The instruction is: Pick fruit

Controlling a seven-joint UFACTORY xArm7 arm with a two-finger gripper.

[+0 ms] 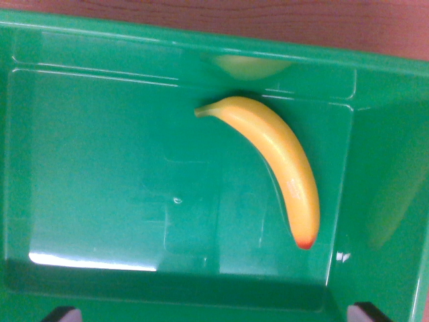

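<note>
Pincer (214, 314) tips apart, unlabelled banana (276, 161)

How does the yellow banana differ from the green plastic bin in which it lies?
The long curved yellow banana is a slim, rounded shape, while the green plastic bin is wide, with a flat floor and straight walls. The banana has a greenish stem and a red tip; the bin is a single colour. The banana takes up only the wrist view's right part of the floor, and the bin surrounds it. Both have smooth, slightly shiny surfaces.

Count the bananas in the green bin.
1. A curved yellow plastic banana lies on the green plastic bin's floor, toward the wrist view's right; yellow patches on the walls look like reflections.
</note>
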